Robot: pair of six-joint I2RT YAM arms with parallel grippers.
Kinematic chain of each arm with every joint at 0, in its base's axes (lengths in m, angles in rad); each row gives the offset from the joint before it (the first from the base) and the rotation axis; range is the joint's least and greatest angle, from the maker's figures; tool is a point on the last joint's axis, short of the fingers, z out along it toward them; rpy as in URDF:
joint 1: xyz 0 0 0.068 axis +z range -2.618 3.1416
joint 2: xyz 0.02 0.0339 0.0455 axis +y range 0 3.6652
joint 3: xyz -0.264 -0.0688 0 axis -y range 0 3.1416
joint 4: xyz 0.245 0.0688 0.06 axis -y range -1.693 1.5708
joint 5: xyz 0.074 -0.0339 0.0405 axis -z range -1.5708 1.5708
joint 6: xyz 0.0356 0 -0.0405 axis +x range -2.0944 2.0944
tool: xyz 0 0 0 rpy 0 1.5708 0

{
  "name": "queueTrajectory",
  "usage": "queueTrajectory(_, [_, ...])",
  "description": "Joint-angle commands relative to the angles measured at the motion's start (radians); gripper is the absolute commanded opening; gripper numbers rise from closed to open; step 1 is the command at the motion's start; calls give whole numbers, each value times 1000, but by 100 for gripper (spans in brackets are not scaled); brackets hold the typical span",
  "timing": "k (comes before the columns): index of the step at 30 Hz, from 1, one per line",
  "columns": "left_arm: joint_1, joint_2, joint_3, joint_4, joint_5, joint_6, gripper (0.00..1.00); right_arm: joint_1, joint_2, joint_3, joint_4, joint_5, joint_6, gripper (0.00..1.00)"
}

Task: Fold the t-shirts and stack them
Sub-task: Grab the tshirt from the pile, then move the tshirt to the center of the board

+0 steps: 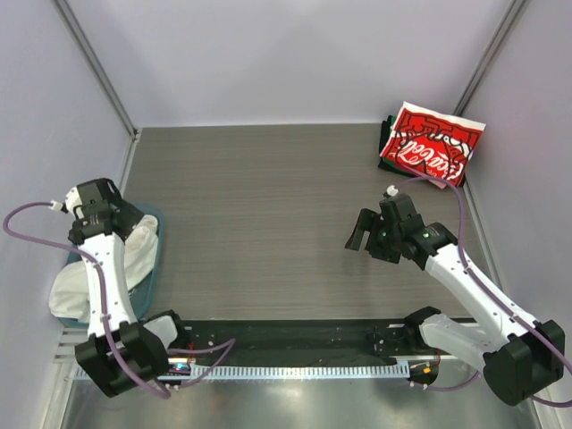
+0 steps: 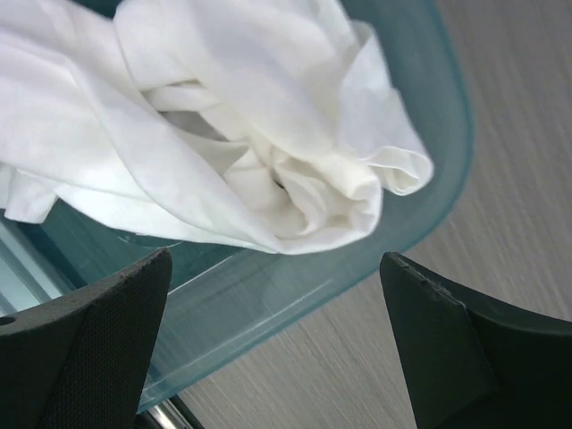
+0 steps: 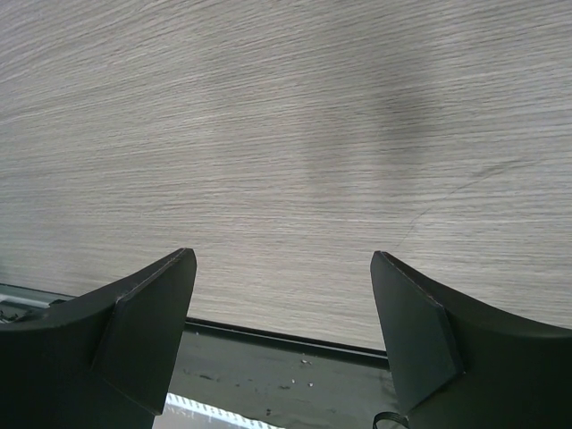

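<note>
Crumpled white tee [image 1: 141,252] at left; folded stack [image 1: 429,147] in the far right corner.
The white tee lies bunched and unfolded in the teal bin [image 2: 295,286], one rolled hem near its rim. The stack sits on the surface [image 1: 268,206], with a red tee [image 1: 438,138] bearing white script on top, tilted, and darker cloth beneath.

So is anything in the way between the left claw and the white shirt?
Nothing visible. The open left gripper points straight at the white t-shirt, crumpled in the teal bin, with a clear gap between them.
</note>
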Motion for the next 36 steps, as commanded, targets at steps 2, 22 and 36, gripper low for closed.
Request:
queueTrajectory(2, [92, 89, -72, 104, 43, -44, 100, -3, -6, -20, 52, -29, -17, 85])
queueTrajectory(22, [126, 191, 123, 119, 139, -118, 0, -5, 28, 21, 25, 13, -94, 86])
queueTrajectory(36, [-345, 86, 745, -17, 592, -205, 0, -3, -56, 400, -33, 151, -49, 87])
